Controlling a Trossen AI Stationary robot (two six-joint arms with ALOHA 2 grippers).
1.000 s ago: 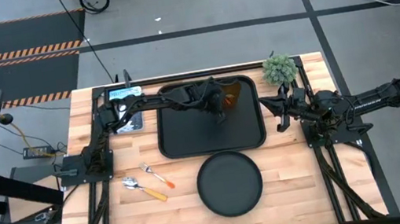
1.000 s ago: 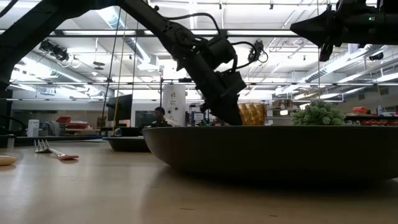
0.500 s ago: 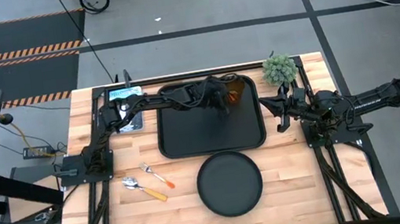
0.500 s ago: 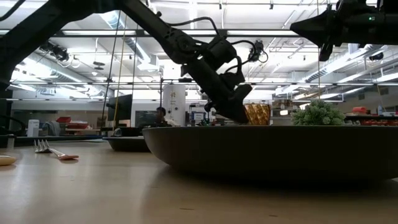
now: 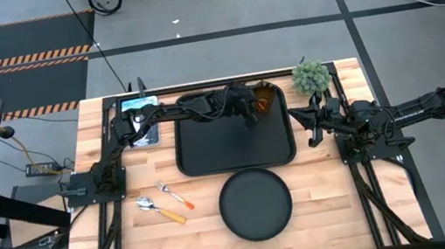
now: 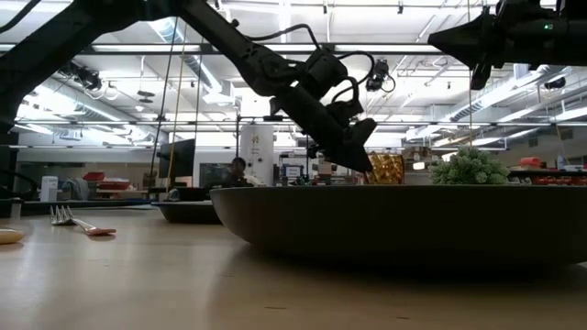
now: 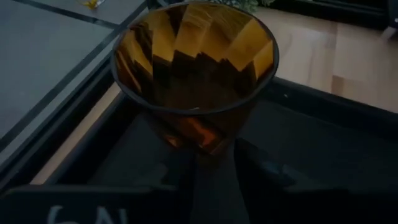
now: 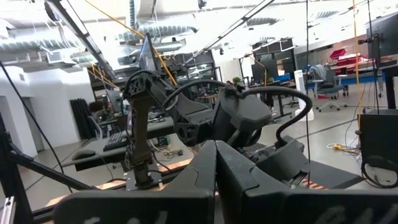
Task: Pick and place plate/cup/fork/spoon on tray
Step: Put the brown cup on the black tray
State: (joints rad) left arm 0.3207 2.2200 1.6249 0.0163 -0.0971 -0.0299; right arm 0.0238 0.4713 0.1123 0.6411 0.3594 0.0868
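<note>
The amber cup (image 5: 265, 99) stands upright in the far right corner of the black tray (image 5: 184, 161); it also shows in the low view (image 6: 387, 169) and the left wrist view (image 7: 196, 68). My left gripper (image 5: 252, 113) reaches over the tray to the cup, closed on its lower part. The round black plate (image 5: 255, 203) lies on the table near the tray. The fork (image 5: 174, 195) and the spoon (image 5: 157, 209) lie to the plate's left. My right gripper (image 5: 311, 124) waits shut and empty, raised at the table's right. My left gripper has the cup's narrow lower part (image 7: 205, 144) between its two fingertips (image 7: 249, 158), only at their free ends. The fingers slant down from the table's left (image 6: 365, 168). The cup stays upright; the plate hides whether its foot rests on the tray's floor.
A small green plant (image 5: 311, 76) stands just right of the tray's far right corner, close to the cup. A light blue object (image 5: 138, 119) lies at the far left under my left arm. Bare wood shows along the near edge on both sides of the plate.
My left gripper has moved toward the tray's far right corner and tipped from steep to flatter. The cup has gone with it, staying upright, and now stands nearer the tray's far right rim.
</note>
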